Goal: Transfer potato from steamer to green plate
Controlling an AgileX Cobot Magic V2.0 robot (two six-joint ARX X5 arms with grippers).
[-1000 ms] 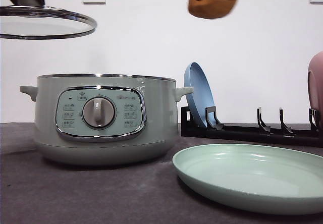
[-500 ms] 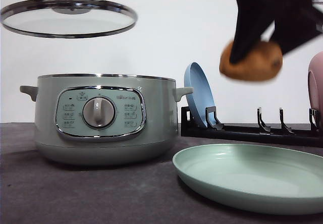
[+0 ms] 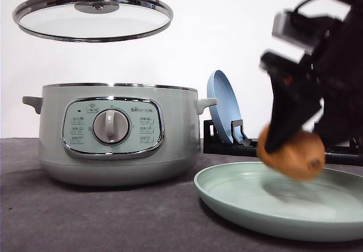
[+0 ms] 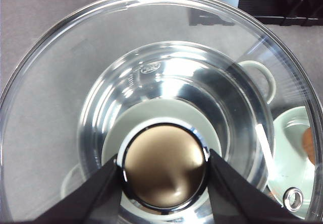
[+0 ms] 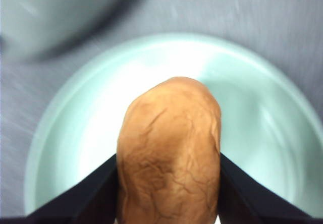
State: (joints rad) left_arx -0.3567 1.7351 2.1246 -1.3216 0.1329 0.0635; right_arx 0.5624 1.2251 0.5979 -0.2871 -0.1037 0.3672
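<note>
Orange-brown potato (image 3: 293, 154) sits pinched in the right gripper (image 3: 288, 150), directly above the green plate (image 3: 238, 198) beneath it. Left gripper (image 4: 162, 176) clamps the glass lid (image 3: 92, 15) by its knob, with the open steamer (image 3: 116, 133) below it.

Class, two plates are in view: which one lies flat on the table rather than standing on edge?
The green plate lies flat, under the potato held by the right gripper. The blue plate stands on edge in the black rack.
</note>
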